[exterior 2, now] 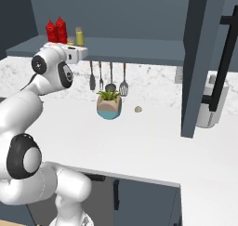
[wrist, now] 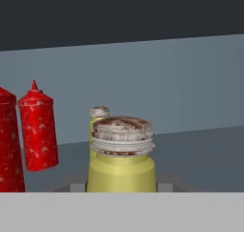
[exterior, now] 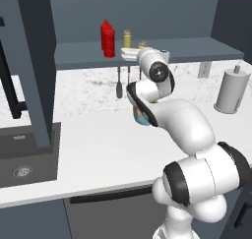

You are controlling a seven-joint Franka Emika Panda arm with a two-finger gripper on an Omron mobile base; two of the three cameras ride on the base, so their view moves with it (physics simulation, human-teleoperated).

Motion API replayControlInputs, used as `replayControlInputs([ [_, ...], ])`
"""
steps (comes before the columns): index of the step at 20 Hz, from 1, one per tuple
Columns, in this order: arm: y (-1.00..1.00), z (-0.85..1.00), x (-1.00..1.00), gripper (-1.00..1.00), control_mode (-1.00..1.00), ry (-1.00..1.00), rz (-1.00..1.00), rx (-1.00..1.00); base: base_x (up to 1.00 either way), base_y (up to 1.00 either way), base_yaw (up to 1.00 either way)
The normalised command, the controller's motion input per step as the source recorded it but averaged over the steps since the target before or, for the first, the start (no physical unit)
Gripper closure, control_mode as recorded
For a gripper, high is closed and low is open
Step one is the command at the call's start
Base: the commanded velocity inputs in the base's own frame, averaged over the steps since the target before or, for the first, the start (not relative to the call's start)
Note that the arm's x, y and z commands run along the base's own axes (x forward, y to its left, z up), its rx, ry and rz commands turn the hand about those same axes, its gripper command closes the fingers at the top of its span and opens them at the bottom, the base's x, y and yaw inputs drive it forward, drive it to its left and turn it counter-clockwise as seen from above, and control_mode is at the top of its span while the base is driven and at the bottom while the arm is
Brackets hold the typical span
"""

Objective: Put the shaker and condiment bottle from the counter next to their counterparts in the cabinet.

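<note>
shaker (wrist: 121, 162) held upright in the closed gripper (exterior: 132, 53) over the cabinet shelf (exterior: 197, 51), cap up, smooth yellow cylinder with ridged, speckled cap, second shaker (wrist: 98, 119) behind, two glossy red cone-tipped bottles (wrist: 38, 131) beside

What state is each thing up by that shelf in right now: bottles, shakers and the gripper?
Gripper: shut on the near shaker.
Near shaker: upright, held at the cabinet shelf.
Far shaker: upright on the shelf.
Two red condiment bottles: upright on the shelf, side by side.
</note>
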Motion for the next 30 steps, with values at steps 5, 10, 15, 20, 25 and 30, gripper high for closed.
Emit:
replayControlInputs([
  [5, 0.0, -0.02, 0.38, 1.0, -1.0, 0.05, 0.0, 0.01, 0.0, 0.0, 0.0],
  [10, 0.0, 0.0, 0.47, 1.0, -1.0, 0.1, 0.0, 0.03, 0.0, 0.0, 0.0],
  [15, 0.0, -0.1, 0.39, 1.0, -1.0, 0.08, 0.0, 0.03, 0.0, 0.0, 0.0],
  [20, 0.0, -0.29, 0.24, 1.0, -1.0, 0.0, 0.03, 0.0, 0.0, 0.0, 0.0],
  [25, 0.0, -0.31, 0.11, 1.0, -1.0, 0.0, 0.05, 0.0, 0.0, 0.0, 0.0],
  [30, 0.0, -0.27, 0.16, 1.0, -1.0, 0.0, 0.04, 0.0, 0.0, 0.0, 0.0],
])
